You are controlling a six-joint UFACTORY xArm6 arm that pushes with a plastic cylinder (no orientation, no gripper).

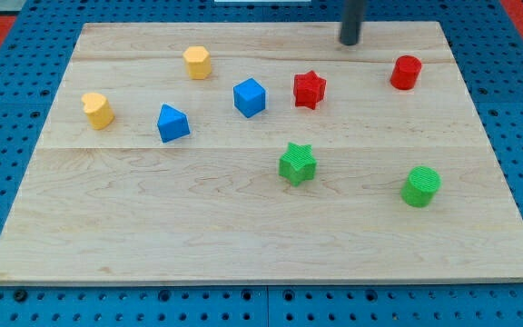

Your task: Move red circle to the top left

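The red circle (406, 72) is a short red cylinder near the board's top right. My tip (350, 42) is the lower end of a dark rod at the board's top edge, a little right of centre. It stands to the left of the red circle and slightly higher in the view, apart from it. A red star (309, 89) lies below and to the left of the tip. The board's top left corner (89, 32) is bare wood.
A yellow hexagon block (197, 62) and a yellow heart block sit at the upper left. A blue cube (250, 97) and a blue wedge-like block (172, 123) are left of centre. A green star (297, 163) and green circle (420, 186) lie lower right.
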